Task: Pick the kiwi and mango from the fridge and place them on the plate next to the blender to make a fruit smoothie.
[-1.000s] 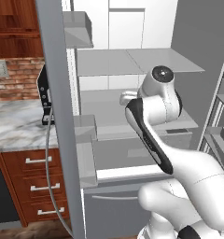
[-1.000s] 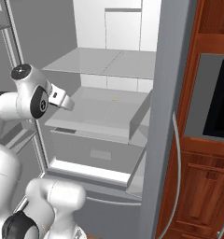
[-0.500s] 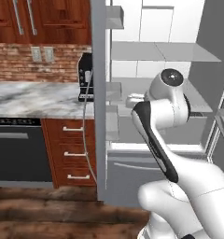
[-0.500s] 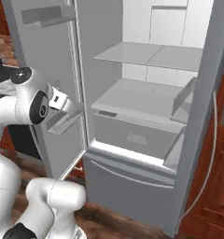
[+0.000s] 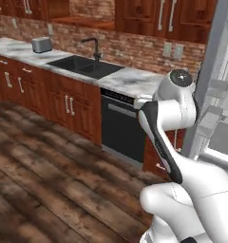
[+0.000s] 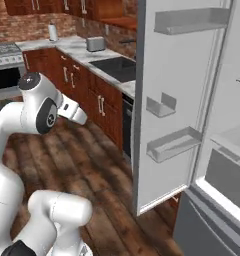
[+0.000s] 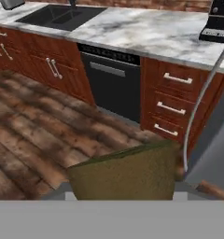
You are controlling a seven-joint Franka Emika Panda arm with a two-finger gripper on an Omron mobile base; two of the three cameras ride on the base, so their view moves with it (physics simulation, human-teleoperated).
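An olive-brown kiwi (image 7: 123, 172) fills the low middle of the hand view, right at the fingertips, and my gripper (image 7: 121, 192) is shut on it; the kiwi hides the fingers. Beyond it lie the wooden floor and the counter front. My arm's white wrist (image 6: 72, 111) hangs over the floor, left of the fridge's open door (image 6: 177, 100) with its grey door bins. The fridge (image 5: 218, 90) stands at the right edge of the left base view. The mango, the plate and the blender are out of view.
A marble counter (image 5: 135, 83) runs along the brick wall with a dark sink (image 5: 82, 66), a toaster (image 5: 41, 45) and a black dishwasher (image 5: 120, 128) below. A black-and-white coffee machine (image 7: 220, 18) stands near the fridge's curved handle (image 7: 198, 107). A stove (image 6: 7, 65) lies far left.
Both base views have swung left, from the fridge's shelves to the counter and sink, so the camera has turned. The arm keeps much the same pose relative to the base.
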